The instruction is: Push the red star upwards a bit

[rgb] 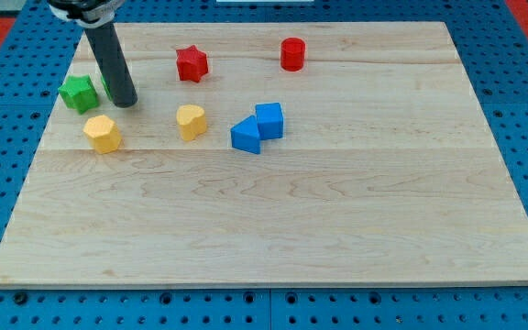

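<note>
Your counter (273, 229) holds eight blocks, no containers. Two red — the red star (192, 63) near the view's top, left of centre, and a red cylinder (292, 54) to its right. Two yellow blocks (103, 133) (191, 121), two touching blue blocks (258, 127), one green star (79, 93), another green block partly hidden behind my tip. No fingers on this rig — my tip (124, 102) rests just right of the green star, well left of the red star.

No readable text, label, number or sign anywhere.
</note>
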You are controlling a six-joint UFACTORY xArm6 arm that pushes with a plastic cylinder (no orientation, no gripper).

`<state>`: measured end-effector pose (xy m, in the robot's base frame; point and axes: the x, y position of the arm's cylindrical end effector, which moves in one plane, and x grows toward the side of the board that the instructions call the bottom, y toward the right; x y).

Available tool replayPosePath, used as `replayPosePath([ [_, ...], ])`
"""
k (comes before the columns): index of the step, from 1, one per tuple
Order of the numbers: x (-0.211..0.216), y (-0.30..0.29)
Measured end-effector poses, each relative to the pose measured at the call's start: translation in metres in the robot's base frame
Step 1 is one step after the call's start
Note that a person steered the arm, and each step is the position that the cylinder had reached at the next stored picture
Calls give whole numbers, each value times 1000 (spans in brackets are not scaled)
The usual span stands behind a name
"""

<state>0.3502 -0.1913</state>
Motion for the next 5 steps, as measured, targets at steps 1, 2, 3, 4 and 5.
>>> replayPosePath([
  [1, -27, -7],
  [2, -27, 17],
  [3, -27, 25],
  [4, -19, 65],
  [5, -40, 84],
])
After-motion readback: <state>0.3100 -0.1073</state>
